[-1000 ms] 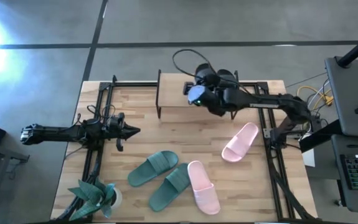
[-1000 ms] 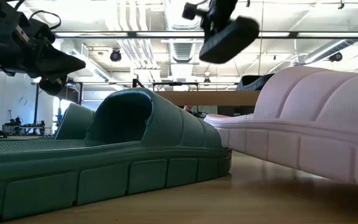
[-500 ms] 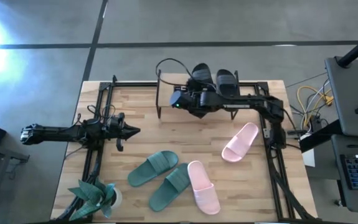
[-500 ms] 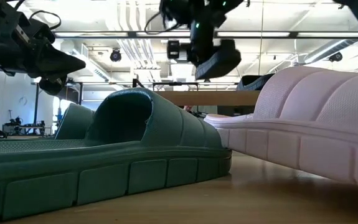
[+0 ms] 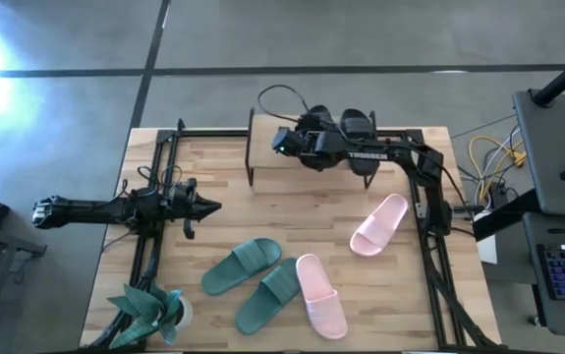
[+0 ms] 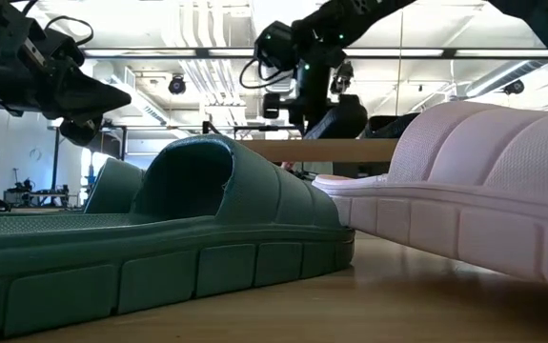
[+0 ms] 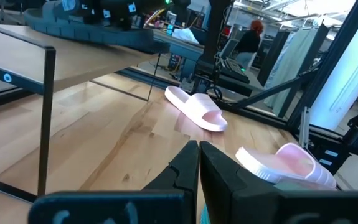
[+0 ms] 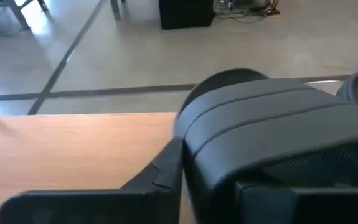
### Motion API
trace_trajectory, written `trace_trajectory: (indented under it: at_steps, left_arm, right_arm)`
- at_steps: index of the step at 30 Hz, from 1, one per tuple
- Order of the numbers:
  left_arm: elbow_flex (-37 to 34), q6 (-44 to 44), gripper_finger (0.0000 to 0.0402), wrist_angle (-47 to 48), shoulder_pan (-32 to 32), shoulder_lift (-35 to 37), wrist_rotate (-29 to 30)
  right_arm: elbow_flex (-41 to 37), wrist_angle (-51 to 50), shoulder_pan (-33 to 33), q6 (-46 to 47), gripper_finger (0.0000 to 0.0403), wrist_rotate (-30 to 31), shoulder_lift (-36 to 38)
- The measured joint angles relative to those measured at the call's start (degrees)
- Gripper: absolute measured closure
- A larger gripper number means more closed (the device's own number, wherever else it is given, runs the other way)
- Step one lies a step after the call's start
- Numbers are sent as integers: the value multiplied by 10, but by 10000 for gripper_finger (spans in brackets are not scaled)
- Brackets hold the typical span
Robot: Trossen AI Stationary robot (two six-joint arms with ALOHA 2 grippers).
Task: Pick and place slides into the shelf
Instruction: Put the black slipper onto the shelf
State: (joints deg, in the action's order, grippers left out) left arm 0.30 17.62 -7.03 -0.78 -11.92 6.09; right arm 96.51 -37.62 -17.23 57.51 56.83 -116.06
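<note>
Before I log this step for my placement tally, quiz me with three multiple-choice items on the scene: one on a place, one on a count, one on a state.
1. Where is the right gripper?
A. Over the shelf, at a black slide
B. Beside the plant
C. Over the green pair

2. How many slides lie on the big table, off the shelf?
A. Two
B. Four
C. Six

3. How are the left gripper's fingers?
A. Spread wide
B. Shut together, holding nothing
C. Clamped on a pink slide

Answers:
1. A: the high view puts the right arm's end above the shelf's far edge, and its wrist view is filled by a black slide's strap.
2. B: two green slides and two pink slides lie on the table top.
3. B: the left wrist view shows both dark fingers pressed together with nothing between.
</note>
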Motion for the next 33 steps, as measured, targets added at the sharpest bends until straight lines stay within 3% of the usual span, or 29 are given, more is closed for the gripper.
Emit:
trace_trajectory:
  at_steps: [8,13,26,31,33]
  left_arm:
    - [0,0,402,0,0,0,0]
    - [0,0,402,0,0,0,0]
    - [0,0,402,0,0,0,0]
    - [0,0,402,0,0,0,0]
    - [0,0,402,0,0,0,0]
  right_arm:
    - [-2,-15,11,-39,246,-4,15]
    - [-2,-29,32,-77,210,-9,48]
    - [-2,-148,52,-111,215,-70,92]
    - [-1,-141,55,-126,214,-112,94]
    - [10,-108,62,-188,215,-144,95]
